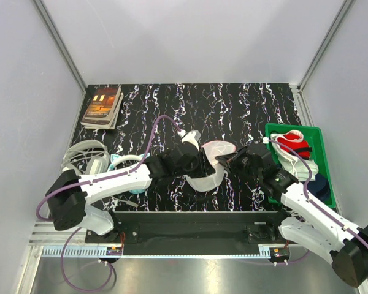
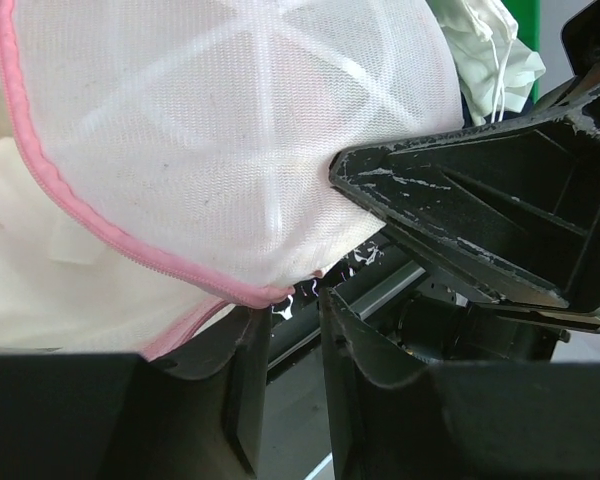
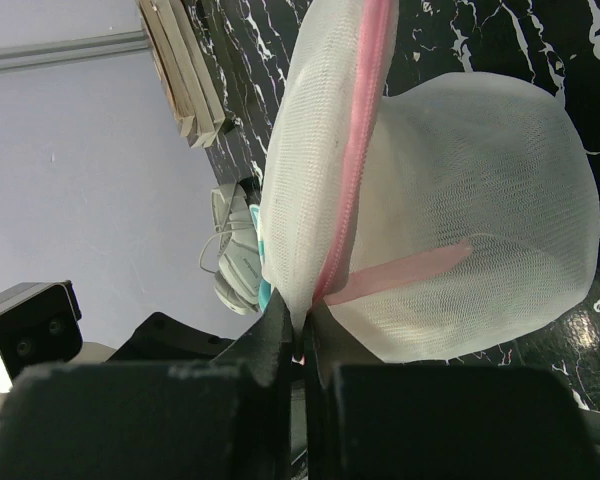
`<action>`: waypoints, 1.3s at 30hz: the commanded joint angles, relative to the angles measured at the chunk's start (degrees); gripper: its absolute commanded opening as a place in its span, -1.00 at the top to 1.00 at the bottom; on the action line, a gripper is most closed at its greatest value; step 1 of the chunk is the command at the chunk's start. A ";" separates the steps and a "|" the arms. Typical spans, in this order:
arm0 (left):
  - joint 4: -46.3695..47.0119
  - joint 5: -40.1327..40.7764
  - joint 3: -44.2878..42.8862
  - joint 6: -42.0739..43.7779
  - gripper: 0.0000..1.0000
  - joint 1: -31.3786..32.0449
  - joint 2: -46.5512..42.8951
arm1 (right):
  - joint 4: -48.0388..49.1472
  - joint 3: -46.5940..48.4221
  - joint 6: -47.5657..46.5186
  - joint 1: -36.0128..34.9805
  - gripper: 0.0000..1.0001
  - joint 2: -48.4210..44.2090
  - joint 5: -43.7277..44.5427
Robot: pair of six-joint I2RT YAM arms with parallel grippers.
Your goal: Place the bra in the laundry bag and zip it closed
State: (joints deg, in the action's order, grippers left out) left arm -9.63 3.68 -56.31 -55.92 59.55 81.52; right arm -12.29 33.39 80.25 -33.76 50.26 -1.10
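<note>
**Top external view: case held open, bra judged inside, zip not started**

Round white mesh laundry bag with pink zip trim (image 1: 207,177) sits at mid-table between the two arms. Its two domed halves stand splayed apart, so it is unzipped.

Limp cream-white bra: I cannot pick it out clearly in any view. Cream fabric shows beside the mesh in the left wrist view, so I judge it is in the bag. That is a hedge, since only part of each dome is visible.

Right gripper (image 3: 302,325): jaws closed tight, pinching the pink trim at the rim of one half and holding it upright.

Left gripper (image 2: 295,310): jaws only narrowly parted, with the tabletop visible through the gap. The bag's pink edge reaches just to the fingertips, and nothing appears to lie between them.

Outward: green plastic tray (image 1: 324,139) at the right edge holds red and white clothes (image 1: 292,142). A dark patch at its near end is too small to identify.

Progress, as judged: the bag is opened and steadied. Still to do are folding the halves together and running the zip round.
</note>
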 commanded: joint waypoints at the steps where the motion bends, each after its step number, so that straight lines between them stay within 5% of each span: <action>1: 2.68 3.78 -1.52 1.16 0.39 -0.57 -0.48 | 0.78 2.74 -0.27 -0.17 1.00 0.36 -0.57; 12: 1.46 10.46 -2.31 4.76 0.39 -0.57 1.37 | 0.61 2.82 -0.79 -0.17 1.00 -0.16 -1.62; 17: -0.47 12.22 -2.75 6.26 1.00 -0.66 1.11 | 0.26 2.74 -1.32 -0.17 1.00 -0.86 -1.80; 21: -1.36 11.70 -2.31 7.49 1.00 -0.57 -0.39 | -0.27 2.04 -1.85 -0.17 1.00 -1.74 -1.27; 33: -5.48 2.12 0.94 17.50 1.00 -1.10 -6.10 | -6.25 8.18 -18.79 2.37 1.00 1.59 0.49; 39: 1.18 -11.93 2.88 20.50 1.00 -2.16 -6.11 | -12.12 17.05 -33.39 5.54 1.00 10.73 -7.86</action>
State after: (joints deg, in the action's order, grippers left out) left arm -11.57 1.34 -54.68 -39.46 58.06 76.23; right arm -19.90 44.07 59.72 -29.89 57.04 -6.39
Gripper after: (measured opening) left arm 0.020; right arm 0.029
